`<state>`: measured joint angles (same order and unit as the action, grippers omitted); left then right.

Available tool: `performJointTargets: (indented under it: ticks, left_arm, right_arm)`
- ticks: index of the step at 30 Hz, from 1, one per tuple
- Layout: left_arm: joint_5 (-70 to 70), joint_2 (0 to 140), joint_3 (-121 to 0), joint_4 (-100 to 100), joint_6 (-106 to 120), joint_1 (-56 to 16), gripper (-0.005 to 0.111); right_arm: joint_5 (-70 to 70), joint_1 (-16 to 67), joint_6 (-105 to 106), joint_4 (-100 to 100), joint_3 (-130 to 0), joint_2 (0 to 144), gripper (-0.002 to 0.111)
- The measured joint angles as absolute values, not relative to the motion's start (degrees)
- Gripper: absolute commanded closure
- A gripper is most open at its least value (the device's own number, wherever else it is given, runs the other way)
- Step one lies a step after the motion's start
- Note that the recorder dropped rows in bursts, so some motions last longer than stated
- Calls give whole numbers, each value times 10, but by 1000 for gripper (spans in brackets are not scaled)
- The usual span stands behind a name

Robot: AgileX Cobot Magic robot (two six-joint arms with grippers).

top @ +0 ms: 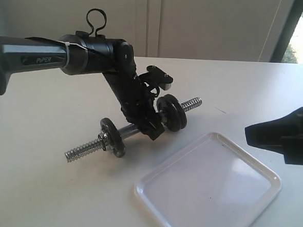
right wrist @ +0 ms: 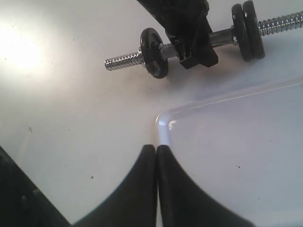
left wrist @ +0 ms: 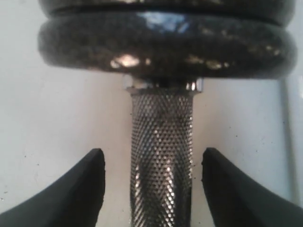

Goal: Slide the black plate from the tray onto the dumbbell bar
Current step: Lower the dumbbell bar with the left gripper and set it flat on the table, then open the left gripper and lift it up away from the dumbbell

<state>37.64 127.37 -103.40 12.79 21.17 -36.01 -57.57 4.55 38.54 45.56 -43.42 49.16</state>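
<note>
The dumbbell bar [top: 85, 149] lies on the white table, chrome with threaded ends. Two black plates [top: 173, 112] sit side by side on its far right end; I cannot tell which came from the tray. One more black disc [top: 111, 137] with a silver collar sits near the left end. My left gripper [top: 153, 129] is open astride the knurled middle [left wrist: 161, 142], with a gap on each side [left wrist: 152, 158]. The tray [top: 208, 194] holds nothing. My right gripper [top: 248, 134] is shut and empty [right wrist: 156, 147], hovering by the tray's corner [right wrist: 163, 123].
The tray takes up the front right of the table, close in front of the bar. White wall panels stand behind the table, and a bright window strip shows at the far right.
</note>
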Motion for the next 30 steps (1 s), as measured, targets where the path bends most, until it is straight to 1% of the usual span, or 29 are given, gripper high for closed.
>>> performJointTargets:
  ticks: [12, 20, 25, 27, 30]
  left_arm:
    - [381, 1266, -1034, 92, 188, -360, 43]
    - [387, 1208, -1034, 81, 175, -360, 43]
    - [429, 1164, -1034, 79, 175, -360, 43]
    - [457, 1143, -1034, 75, 172, -360, 44]
    - [505, 1110, -1034, 61, 161, -360, 52]
  right_arm:
    - [-576, 45, 385, 457, -434, 492, 108]
    - [-576, 45, 385, 457, -434, 492, 108]
    - [-575, 45, 385, 457, -434, 492, 108]
    - [-572, 45, 385, 457, -434, 492, 108]
    - [-565, 45, 385, 457, -434, 492, 108]
